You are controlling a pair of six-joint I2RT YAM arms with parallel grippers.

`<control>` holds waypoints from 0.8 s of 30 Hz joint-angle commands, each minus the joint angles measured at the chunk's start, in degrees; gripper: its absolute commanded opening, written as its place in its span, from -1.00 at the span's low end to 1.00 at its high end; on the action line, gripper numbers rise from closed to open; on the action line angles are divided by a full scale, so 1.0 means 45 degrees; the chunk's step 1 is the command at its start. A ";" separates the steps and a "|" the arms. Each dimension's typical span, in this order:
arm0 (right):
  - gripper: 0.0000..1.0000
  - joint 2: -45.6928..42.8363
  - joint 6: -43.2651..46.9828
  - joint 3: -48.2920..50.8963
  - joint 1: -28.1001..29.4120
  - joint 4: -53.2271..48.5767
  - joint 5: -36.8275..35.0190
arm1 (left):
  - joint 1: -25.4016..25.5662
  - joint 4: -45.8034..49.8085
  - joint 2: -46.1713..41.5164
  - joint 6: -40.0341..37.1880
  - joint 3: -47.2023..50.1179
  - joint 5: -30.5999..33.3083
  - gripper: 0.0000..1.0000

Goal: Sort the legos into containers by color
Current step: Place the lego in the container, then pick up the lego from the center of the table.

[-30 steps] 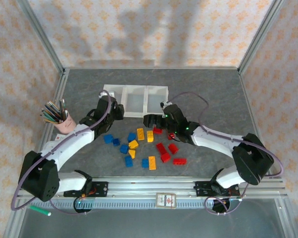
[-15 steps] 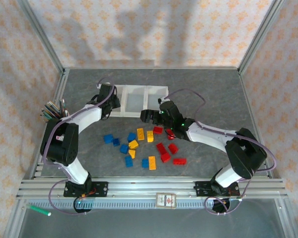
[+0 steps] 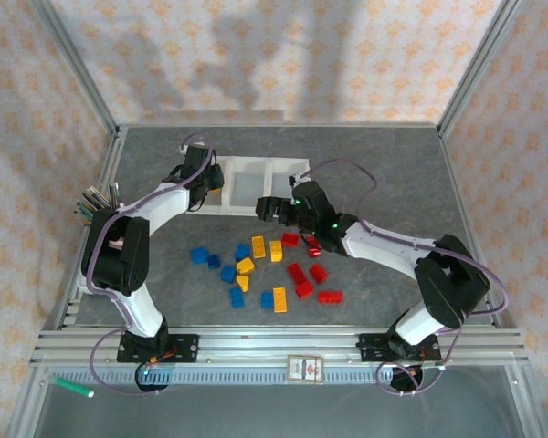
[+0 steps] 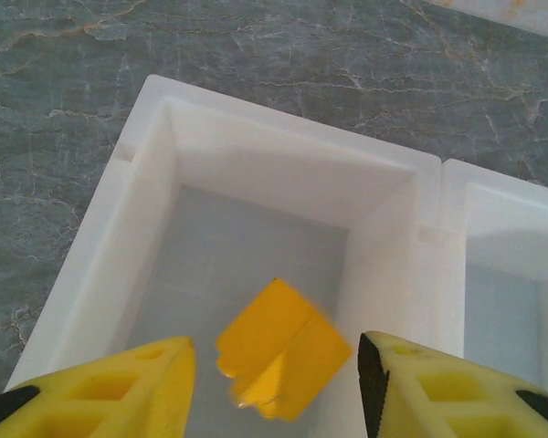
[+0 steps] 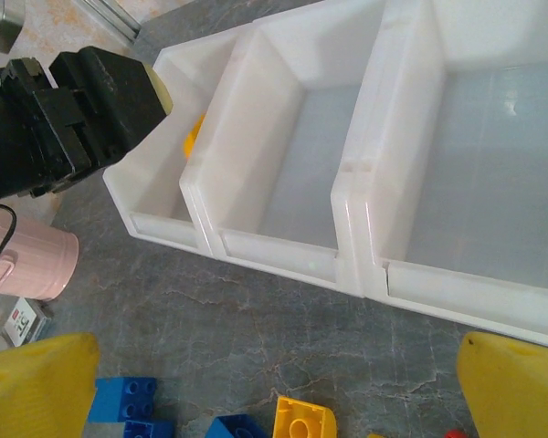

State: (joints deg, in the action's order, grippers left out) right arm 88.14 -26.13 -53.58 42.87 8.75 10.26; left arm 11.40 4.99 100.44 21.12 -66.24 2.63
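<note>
Your left claw (image 4: 274, 365) stands parted over the leftmost bin (image 4: 144, 210), a yellow lego (image 4: 288, 351) loose beneath it; your right claw (image 5: 279, 351) gapes wide.

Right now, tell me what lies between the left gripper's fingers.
A yellow lego, tilted and blurred, seemingly touching neither of the left gripper's fingers, above the leftmost container's floor; the left wrist view shows it.
</note>
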 commanded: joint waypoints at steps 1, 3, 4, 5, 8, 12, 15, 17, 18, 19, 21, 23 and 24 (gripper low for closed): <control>1.00 -0.0219 0.0221 -0.0378 0.0058 -0.0294 -0.0391 | -0.0027 0.0578 -0.0107 -0.0330 -0.0469 0.0505 0.09; 1.00 -0.0335 0.0203 -0.0359 0.0062 -0.0387 -0.0318 | -0.0023 0.0954 -0.0244 -0.0246 -0.0573 0.0356 0.09; 1.00 -0.0403 0.0220 -0.0330 0.0060 -0.0464 -0.0273 | -0.0024 0.1018 -0.0438 -0.0208 -0.0495 0.0018 0.09; 1.00 -0.0512 0.0216 -0.0267 0.0062 -0.0564 -0.0259 | -0.0017 0.0959 -0.0690 -0.0149 -0.0281 -0.0354 0.09; 1.00 -0.0840 0.0201 0.0089 0.0063 -0.0806 -0.0281 | 0.0000 0.0785 -0.1570 0.0087 0.0625 -0.1141 0.11; 1.00 -0.1285 0.0224 0.0540 0.0041 -0.1319 -0.0301 | 0.0243 0.0725 -0.2837 0.0482 0.1963 -0.2126 0.11; 1.00 -0.1604 0.0145 0.0916 -0.0007 -0.1652 -0.0163 | 0.0931 0.0977 -0.3834 0.0586 0.2860 -0.2177 0.11; 0.99 -0.1728 0.0065 0.1104 -0.0054 -0.1948 0.0043 | 0.1632 0.1299 -0.4391 0.0727 0.3307 -0.1903 0.12; 1.00 -0.1790 0.0028 0.1243 -0.0089 -0.2082 0.0157 | 0.2019 0.1440 -0.4631 0.0786 0.3515 -0.1828 0.13; 1.00 -0.1876 -0.0020 0.1394 -0.0112 -0.2190 0.0273 | 0.2390 0.1613 -0.4810 0.0930 0.3683 -0.1715 0.14; 1.00 -0.2123 -0.0179 0.1761 -0.0169 -0.2257 0.0355 | 0.3000 0.1888 -0.5049 0.1112 0.3972 -0.1633 0.15; 1.00 -0.2370 -0.0330 0.2173 -0.0258 -0.2258 0.0414 | 0.3472 0.2140 -0.5185 0.1485 0.4219 -0.1476 0.16; 1.00 -0.2497 -0.0400 0.2368 -0.0318 -0.2238 0.0496 | 0.3728 0.2170 -0.5172 0.1602 0.4328 -0.1572 0.17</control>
State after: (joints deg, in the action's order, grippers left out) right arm 79.53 -26.57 -44.86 42.24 0.64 11.70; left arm 26.52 11.22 78.08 25.54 -48.21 -5.39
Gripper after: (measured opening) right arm 0.998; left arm 0.581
